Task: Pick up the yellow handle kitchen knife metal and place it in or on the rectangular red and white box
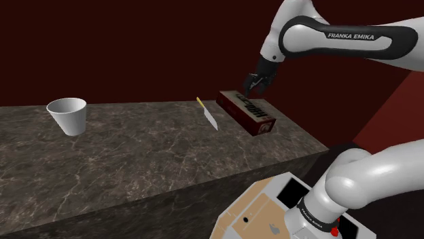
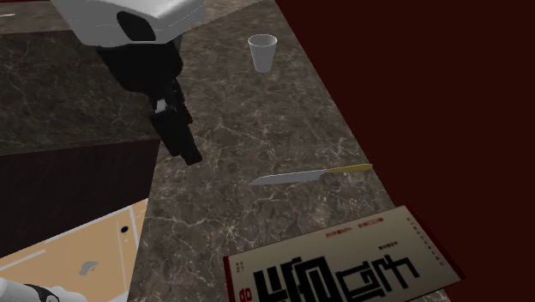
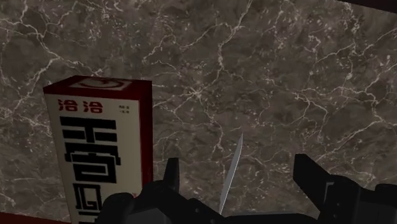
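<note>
In the shoulder view a white cup [image 1: 68, 115] stands far left on the dark marbled desk [image 1: 136, 156]. Toward the middle the yellow-handled knife [image 1: 207, 114] lies flat on the desk, its handle toward the back wall and its grey blade toward the front. Just right of it lies the red and white box [image 1: 246, 112] with black characters. The hand [image 1: 257, 83] hangs above the box, its fingers spread apart and gripping nothing. In the wrist view the blade shows on the desk below, between the untouching fingers.

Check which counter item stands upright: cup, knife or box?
The white cup, standing on its narrow base, mouth up. The knife and the red-and-white box lie flat.
</note>
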